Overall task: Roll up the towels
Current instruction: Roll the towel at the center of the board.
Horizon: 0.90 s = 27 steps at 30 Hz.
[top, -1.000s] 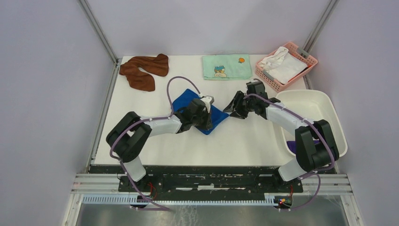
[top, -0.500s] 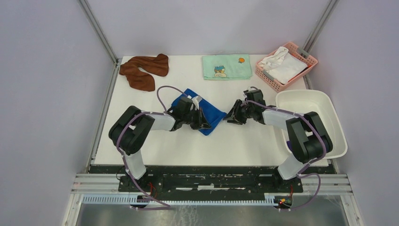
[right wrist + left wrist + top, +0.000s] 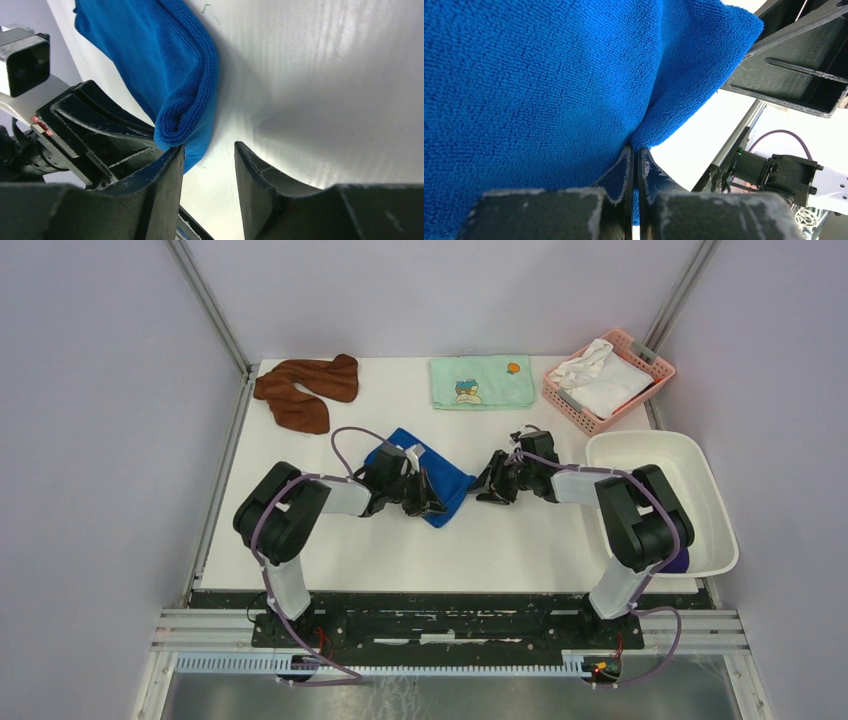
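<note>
Royal blue terry towel point(image 3: 455, 478): folded, mid white worktop point(image 3: 500, 540), between both arms.
Left fingers point(image 3: 620, 175): pressed together on towel's edge.
Right fingers point(image 3: 260, 172): apart, folded corner just beside one.
Advice: close right on corner before rolling; hold tension even.

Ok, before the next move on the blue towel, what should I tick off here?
1. Left gripper shut on blue towel: ok, pinching a fold.
2. Right gripper open: ok.
3. Towel corner between right fingers: not ok, it lies by one finger only.
4. Blue towel rolled: not ok, it lies folded.
5. Rust-brown towel away from both arms: ok, far left corner.
</note>
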{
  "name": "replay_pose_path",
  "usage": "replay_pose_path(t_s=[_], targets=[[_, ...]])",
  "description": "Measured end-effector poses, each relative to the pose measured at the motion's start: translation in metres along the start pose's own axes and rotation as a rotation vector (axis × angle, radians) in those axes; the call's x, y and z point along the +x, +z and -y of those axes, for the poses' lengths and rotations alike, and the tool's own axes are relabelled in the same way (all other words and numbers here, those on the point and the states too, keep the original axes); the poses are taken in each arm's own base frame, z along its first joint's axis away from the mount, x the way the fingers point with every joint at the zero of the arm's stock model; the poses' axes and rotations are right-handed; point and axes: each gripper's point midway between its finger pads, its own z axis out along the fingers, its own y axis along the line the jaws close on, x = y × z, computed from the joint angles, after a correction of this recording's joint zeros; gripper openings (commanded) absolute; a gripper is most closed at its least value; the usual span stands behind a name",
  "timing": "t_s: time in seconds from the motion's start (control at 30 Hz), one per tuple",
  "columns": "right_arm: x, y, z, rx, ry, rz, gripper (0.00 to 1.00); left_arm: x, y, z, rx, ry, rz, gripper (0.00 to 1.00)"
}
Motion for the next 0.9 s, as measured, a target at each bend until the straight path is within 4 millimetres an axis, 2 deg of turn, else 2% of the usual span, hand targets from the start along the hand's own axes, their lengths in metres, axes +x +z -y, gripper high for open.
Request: replay_pose_path(t_s=[0.57,0.73,0.9], targets=[[-0.011,0.014,-0.023,-0.140,0.020,0.011,0.57,-0.008,0.001,0.000,-0.054,-0.040,-0.029,0.03],[-0.014,0.016,-0.027,-0.170,0.013,0.017,0.55,-0.009,0.000,-0.002,-0.060,-0.047,-0.029,0.03],[-0.014,0.023,-0.021,-0.166,0.024,0.014,0.50,-0.011,-0.001,-0.003,-0.064,-0.053,-0.027,0.03]])
